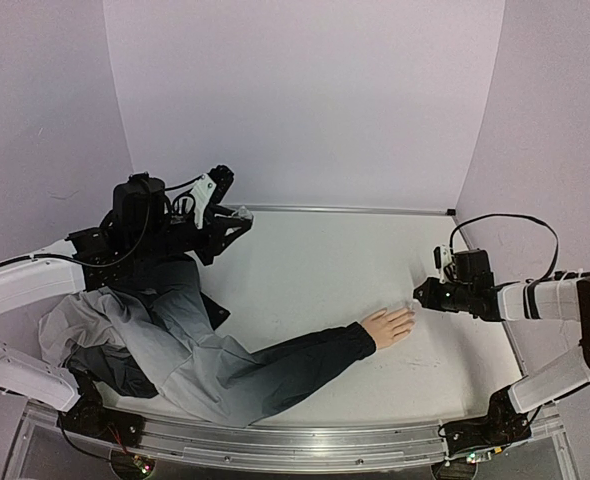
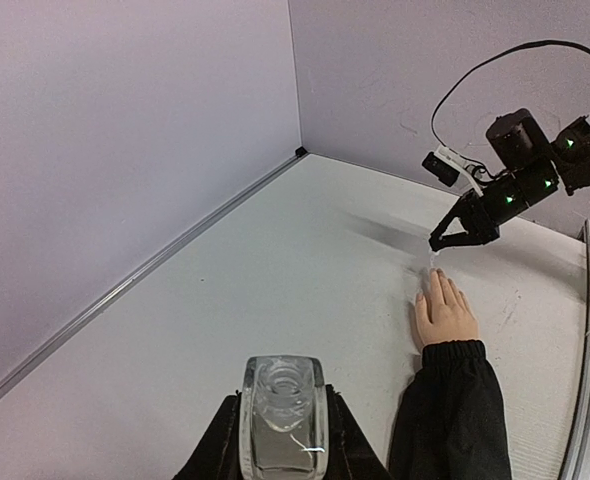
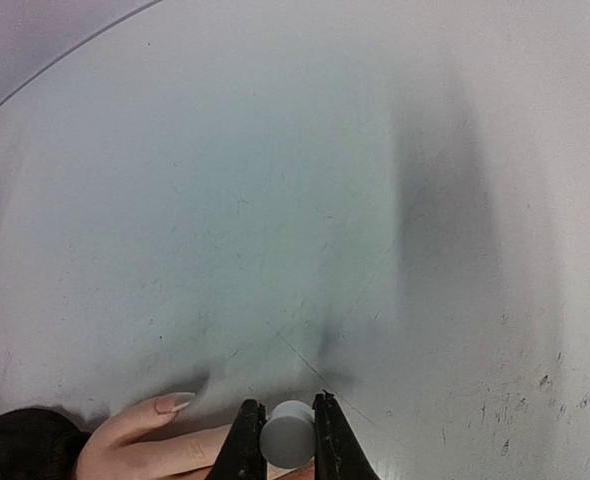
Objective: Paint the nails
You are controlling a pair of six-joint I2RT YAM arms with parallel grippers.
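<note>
Top: mannequin hand [image 1: 387, 327] lies flat on the desk [image 1: 315, 270], right of centre, at the end of a dark sleeve [image 1: 305, 358]. Right hand [image 1: 421, 298] is just beyond its fingertips, left hand [image 1: 239, 216] well apart at back-left.
Left wrist: left hand is clamped on a clear bottle [image 2: 283, 415].
Right wrist: right hand pinches a small grey cap [image 3: 287, 432] above the fingers. One of the nails [image 3: 175, 403] shows just left of it.

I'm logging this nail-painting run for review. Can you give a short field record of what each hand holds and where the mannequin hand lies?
left hand: shut on clear bottle, far left of table
right hand: shut on small grey cap, over the mannequin hand's fingertips
mannequin hand: palm down on table, fingers toward right hand
nails: paint state cannot be told
</note>
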